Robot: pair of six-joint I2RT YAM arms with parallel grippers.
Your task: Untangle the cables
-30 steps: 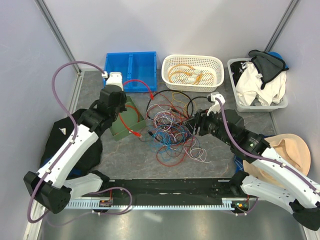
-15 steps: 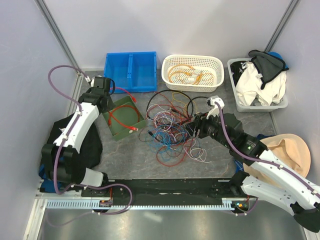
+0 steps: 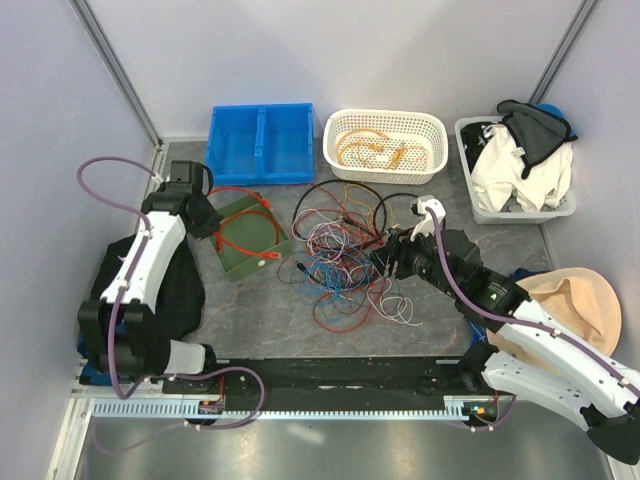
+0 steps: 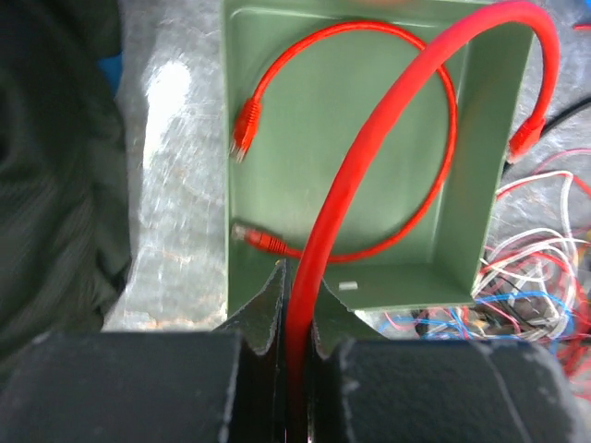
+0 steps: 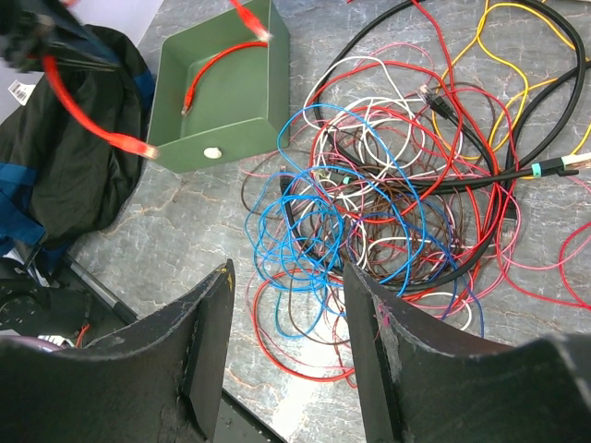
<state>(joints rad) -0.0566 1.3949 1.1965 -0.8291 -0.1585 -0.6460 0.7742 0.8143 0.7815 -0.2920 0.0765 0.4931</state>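
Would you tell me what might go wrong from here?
The left gripper clamps a red cable whose free plug hangs at the rim of the green tray; released now, it may slip out onto the tangle. The open right gripper hangs over that tangle, so closing could pinch several wires and drag the knot.

At the centre of the grey stone-patterned counter point(image 3: 250, 310) lie tangled thin multicoloured cables point(image 3: 345, 265), with the square green plastic tray point(image 3: 255, 222) just left of them. A thick red cable point(image 4: 323, 221) arches over the tray. Behind, left to right: blue two-compartment plastic bin point(image 3: 262, 140), white perforated plastic basket point(image 3: 385, 170), grey cloth-filled crate point(image 3: 520, 212).
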